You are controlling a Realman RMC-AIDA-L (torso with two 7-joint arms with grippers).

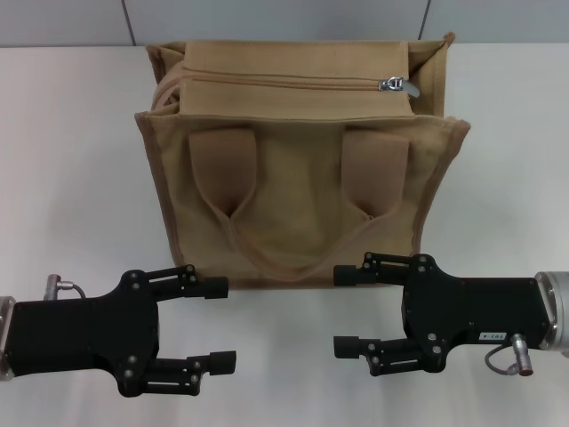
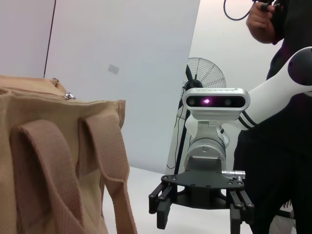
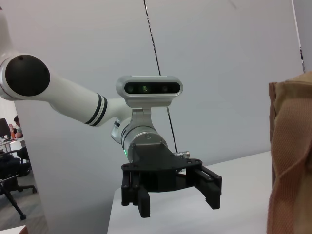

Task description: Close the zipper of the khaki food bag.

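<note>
The khaki food bag (image 1: 293, 187) stands upright on the white table, its front face with one looped strap handle (image 1: 222, 169) towards me. The zipper (image 1: 284, 81) runs across its top panel, with the silver pull tab (image 1: 397, 85) near the right end. My left gripper (image 1: 220, 324) is open and empty, low in front of the bag's left side. My right gripper (image 1: 342, 311) is open and empty in front of its right side. Their fingertips point towards each other. The left wrist view shows the bag (image 2: 48, 161), the pull tab (image 2: 68, 96) and the right gripper (image 2: 200, 209). The right wrist view shows the left gripper (image 3: 170, 195) and the bag's edge (image 3: 290, 161).
The white table (image 1: 71, 178) extends to both sides of the bag, with a grey wall behind it. In the left wrist view a person (image 2: 278, 29) and a standing fan (image 2: 204, 75) are beyond the right arm.
</note>
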